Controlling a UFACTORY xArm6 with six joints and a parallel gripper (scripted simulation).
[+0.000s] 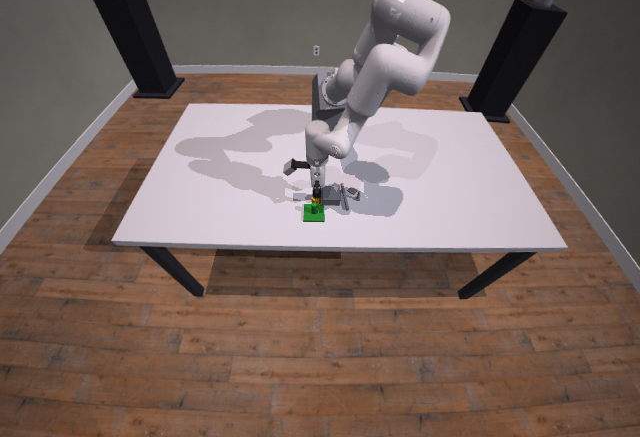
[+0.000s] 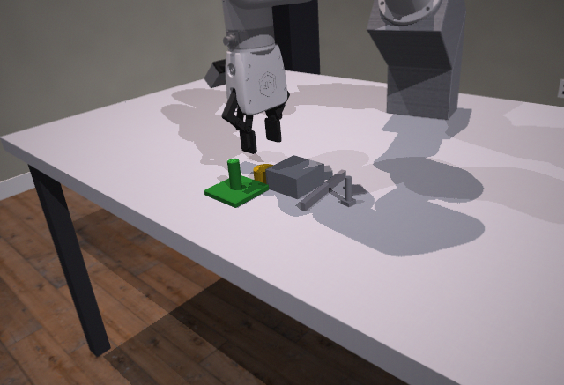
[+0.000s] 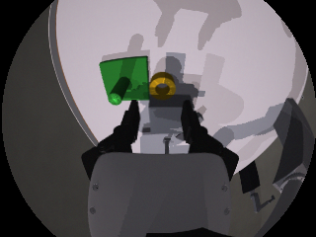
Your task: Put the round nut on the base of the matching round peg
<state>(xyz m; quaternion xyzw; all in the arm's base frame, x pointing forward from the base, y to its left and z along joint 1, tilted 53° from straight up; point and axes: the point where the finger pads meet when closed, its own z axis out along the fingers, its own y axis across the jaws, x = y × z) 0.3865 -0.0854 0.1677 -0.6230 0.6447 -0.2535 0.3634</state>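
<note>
Table (image 2: pixel 423 280): white top, dark legs, standing on a wood floor (image 1: pixel 310 370). Arm (image 1: pixel 382 60): white, mounted on a grey pedestal (image 2: pixel 423 76) at the back of the table, folded over and reaching down toward the front edge. Two black pillars (image 1: pixel 131 34) stand on the floor beyond the table's back corners. Landmark is the green base (image 2: pixel 227 193), a flat square plate lying near the table's front edge with an upright round green peg (image 2: pixel 234 173) on it. Gripper (image 2: pixel 261 136) hangs above and just behind the base, pointing down, clear of the table and of everything on it; its black fingers (image 2: pixel 248 140) stand part-way apart with nothing between them. Grey block (image 2: pixel 293 175) sits just beside the base, on the side toward the pedestal. Beyond the block, farther from the base, a thin grey bar (image 2: pixel 321 191) leans tilted against a small grey post (image 2: pixel 348 189). Nut (image 2: pixel 262 172): yellow, round, lying on the table right at the base's back edge and against the grey block, not on the peg; in the wrist view the nut (image 3: pixel 162 86) lies just beyond the gap between the fingers, with the base (image 3: pixel 134 69) to its left.
</note>
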